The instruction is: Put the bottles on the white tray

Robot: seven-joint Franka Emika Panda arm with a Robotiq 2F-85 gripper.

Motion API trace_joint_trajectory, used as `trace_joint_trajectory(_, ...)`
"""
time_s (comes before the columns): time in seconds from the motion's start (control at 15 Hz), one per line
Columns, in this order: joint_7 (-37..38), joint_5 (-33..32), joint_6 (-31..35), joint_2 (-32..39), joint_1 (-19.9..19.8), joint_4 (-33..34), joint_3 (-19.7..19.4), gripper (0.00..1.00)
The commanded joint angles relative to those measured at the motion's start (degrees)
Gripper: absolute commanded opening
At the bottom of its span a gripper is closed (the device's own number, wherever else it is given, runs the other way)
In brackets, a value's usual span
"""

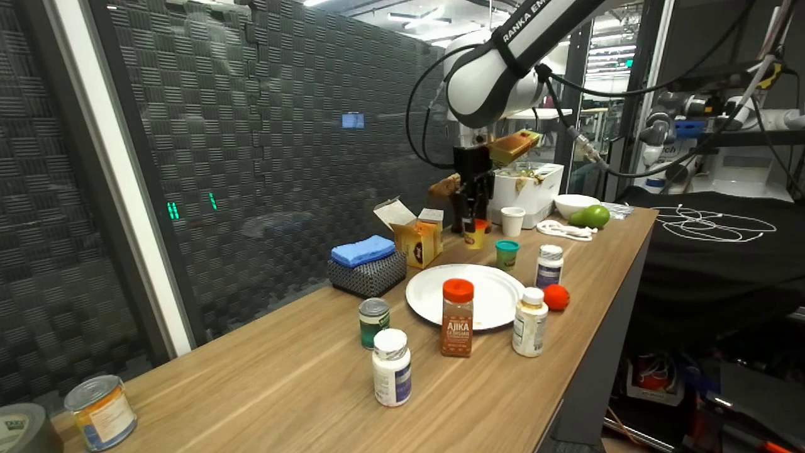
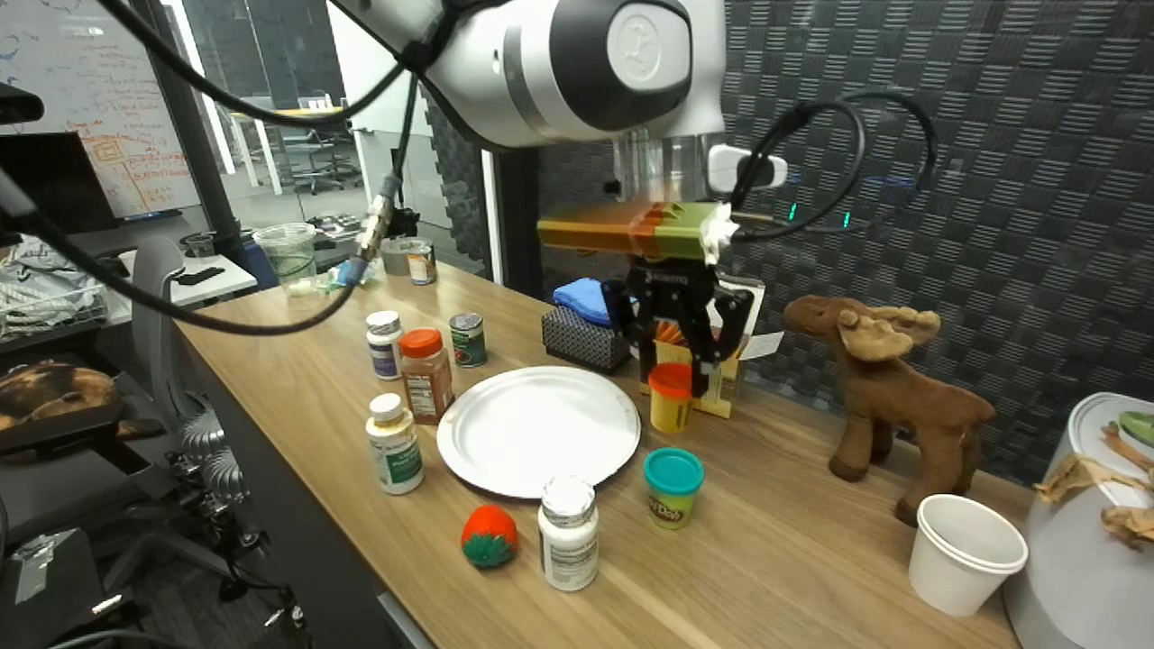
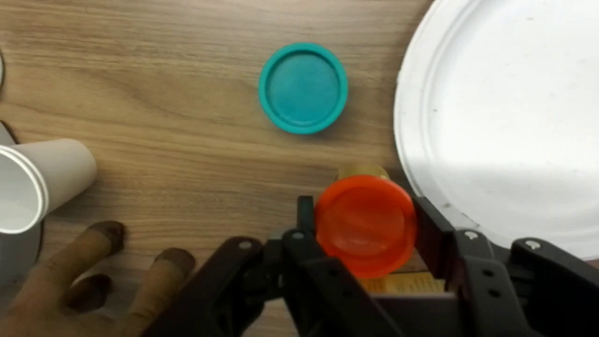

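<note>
- Bottles (image 2: 394, 446) stand near the plate (image 2: 541, 433), none on it; the tool (image 3: 365, 210) looks clamped on the yellow tub (image 2: 670, 415).
- Danger here: smooth, round lid (image 3: 366, 229), high pinch, so it could slip or pop off!
- Swing too low, and the yellow tub may shove the plate.
- Arm (image 1: 497, 88) leans over the surface (image 1: 302, 371), tool hanging straight down.

Wrist-view plate (image 3: 510, 121) cropped, plush moose (image 3: 65, 267) cropped
</note>
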Motion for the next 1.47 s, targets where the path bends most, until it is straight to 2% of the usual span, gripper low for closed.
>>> trace_joint_trajectory(0.0,1.89,-2.35,-1.59,-7.16,3.18,-4.70,1.38,0.29)
trace_joint_trajectory(0.53,6.97,-6.39,-1.83,-4.24,8.52,-6.52,3.95,0.29)
trace_joint_trajectory(1.0,10.00,-4.38,5.50,-1.11,8.72,-6.33,4.44,0.29)
trace_joint_trajectory(1.27,10.00,-4.13,5.79,0.14,8.47,-6.06,4.30,0.29)
trace_joint_trajectory(1.33,9.41,-4.09,5.16,0.23,8.33,-6.07,4.35,0.79)
trace_joint_trajectory(1.4,9.12,-3.66,5.26,0.09,8.08,-6.23,4.51,0.81)
